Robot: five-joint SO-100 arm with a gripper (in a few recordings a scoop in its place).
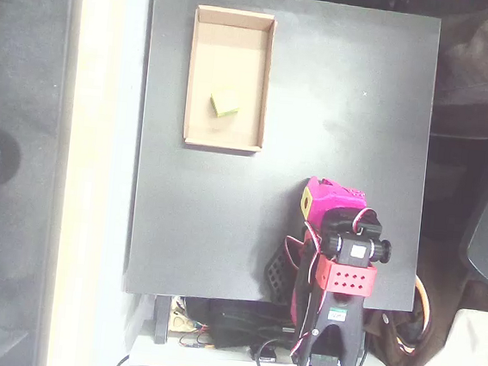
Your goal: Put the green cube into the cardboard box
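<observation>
In the overhead view we see the green cube (224, 105) lying inside the cardboard box (234, 17), slightly below its middle. The box sits on the dark tabletop (347, 98). Well away from the box, the magenta arm's fingers (322, 193) are folded; we cannot tell whether they are open.

Matte green cube (224, 105), tan cardboard box (223, 142), matte black table (346, 115)

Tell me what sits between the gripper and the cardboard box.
Nothing. In the overhead view only bare black table lies between the pink gripper and the cardboard box, which already holds the green cube.
</observation>
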